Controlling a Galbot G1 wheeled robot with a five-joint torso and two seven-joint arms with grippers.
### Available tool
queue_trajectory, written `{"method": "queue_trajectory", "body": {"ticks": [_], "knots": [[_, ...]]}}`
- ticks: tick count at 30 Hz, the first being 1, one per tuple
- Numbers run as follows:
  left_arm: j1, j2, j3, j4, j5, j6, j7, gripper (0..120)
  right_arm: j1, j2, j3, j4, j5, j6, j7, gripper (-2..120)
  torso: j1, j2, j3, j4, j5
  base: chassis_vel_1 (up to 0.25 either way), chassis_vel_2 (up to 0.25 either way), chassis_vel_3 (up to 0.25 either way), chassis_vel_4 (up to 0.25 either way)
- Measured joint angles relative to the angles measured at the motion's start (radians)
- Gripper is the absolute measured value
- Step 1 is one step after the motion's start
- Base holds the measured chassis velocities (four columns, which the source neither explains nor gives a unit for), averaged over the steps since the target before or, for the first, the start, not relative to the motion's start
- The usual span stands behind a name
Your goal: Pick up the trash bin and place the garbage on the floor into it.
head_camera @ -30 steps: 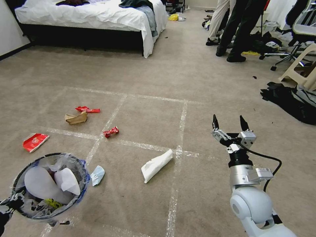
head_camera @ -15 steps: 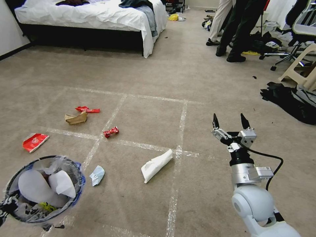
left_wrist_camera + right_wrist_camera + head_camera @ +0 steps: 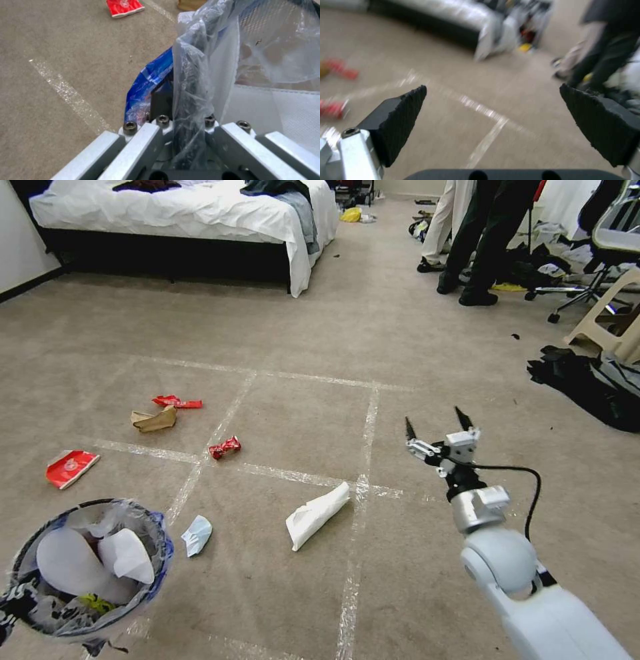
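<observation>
The trash bin (image 3: 162, 545), lined with crinkled clear plastic, hangs low at the near left and holds white pieces. In the left wrist view my left gripper (image 3: 185, 120) is shut on the bin's black rim (image 3: 190, 75) and liner. On the carpeted floor (image 3: 300, 413) lies garbage: a white folded piece (image 3: 317, 513), a blue mask (image 3: 197, 533) beside the bin, a crushed red can (image 3: 225, 447), brown paper (image 3: 155, 419), a red wrapper (image 3: 177, 401) and a red packet (image 3: 71, 467). My right gripper (image 3: 435, 421) hovers open and empty to the right of the white piece, fingers (image 3: 400, 120) wide apart.
A bed (image 3: 187, 220) with white sheets stands at the far left. People stand at the far right (image 3: 480, 240). Dark clothing (image 3: 593, 387), a beige stool (image 3: 613, 313) and an office chair (image 3: 600, 247) crowd the right side. Tape lines (image 3: 367, 447) cross the carpet.
My right arm has swung left and its wrist has turned, with the gripper still open. The trash bin has drifted slightly left and lower in my left gripper. The litter has not moved.
</observation>
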Motion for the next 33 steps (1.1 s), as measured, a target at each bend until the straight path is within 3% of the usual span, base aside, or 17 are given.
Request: {"method": "queue_trajectory", "body": {"ticks": [2,3,5,9,11,12,14,15,17,18,20,27,33], "knots": [[-0.005,-0.006,0.002,-0.001,0.003,0.000,0.000,1,0.085,-0.031,-0.088,-0.022,0.050,-0.090,-0.029,100,0.000,0.000,0.000,0.0000,-0.0002,0.000,0.000,0.000,0.000],[-0.005,-0.006,0.002,-0.001,0.003,0.000,0.000,1,0.085,-0.031,-0.088,-0.022,0.050,-0.090,-0.029,100,0.000,0.000,0.000,0.0000,-0.0002,0.000,0.000,0.000,0.000],[-0.007,-0.014,0.002,-0.002,0.008,-0.001,-0.001,1,0.217,-0.046,-0.208,-0.072,0.085,-0.180,-0.077,100,0.000,0.000,0.000,-0.0001,0.0000,0.000,0.000,0.000,0.000],[-0.007,-0.021,0.001,-0.002,0.011,-0.001,-0.001,1,0.335,-0.047,-0.311,-0.123,0.085,-0.223,-0.147,100,0.000,0.000,0.000,0.0005,-0.0001,0.000,0.000,0.000,0.000],[-0.006,-0.034,-0.005,-0.003,0.017,-0.002,-0.001,1,0.496,-0.035,-0.487,-0.259,-0.003,-0.190,-0.313,100,0.000,0.000,0.000,0.0003,-0.0001,0.000,0.000,0.000,0.000],[-0.006,-0.034,-0.005,-0.003,0.017,-0.002,-0.001,1,0.496,-0.035,-0.487,-0.259,-0.003,-0.190,-0.313,100,0.000,0.000,0.000,0.0003,-0.0001,0.000,0.000,0.000,0.000],[-0.006,-0.048,-0.009,-0.008,0.022,-0.004,-0.001,1,0.614,-0.014,-0.618,-0.374,-0.098,-0.111,-0.459,100,0.000,0.000,0.000,-0.0001,-0.0001,0.000,0.000,0.000,0.000],[-0.006,-0.048,-0.009,-0.008,0.022,-0.004,-0.001,1,0.614,-0.014,-0.618,-0.374,-0.098,-0.111,-0.459,100,0.000,0.000,0.000,-0.0001,-0.0001,0.000,0.000,0.000,0.000],[-0.001,-0.060,-0.011,-0.010,0.029,-0.010,0.001,1,0.721,0.004,-0.723,-0.442,-0.167,-0.053,-0.588,100,0.000,0.000,0.000,0.0000,-0.0001,0.000,0.000,0.000,0.000],[-0.001,-0.060,-0.011,-0.010,0.029,-0.010,0.001,1,0.721,0.004,-0.723,-0.442,-0.167,-0.053,-0.588,100,0.000,0.000,0.000,0.0000,-0.0001,0.000,0.000,0.000,0.000],[0.003,-0.074,-0.014,-0.011,0.037,-0.017,0.002,1,0.822,0.038,-0.817,-0.520,-0.243,0.024,-0.702,100,0.000,0.000,0.000,0.0004,-0.0005,0.000,0.000,0.000,0.000],[0.010,-0.093,-0.027,-0.014,0.044,-0.023,0.004,1,0.882,0.121,-0.917,-0.669,-0.343,0.080,-0.791,100,0.000,0.000,0.000,0.0004,-0.0001,0.000,0.000,0.000,0.000],[0.017,-0.100,-0.030,-0.013,0.051,-0.026,0.004,1,0.855,0.132,-0.938,-0.749,-0.396,0.102,-0.817,100,0.000,0.000,0.000,-0.0001,0.0000,0.000,0.000,0.000,0.000]]}}
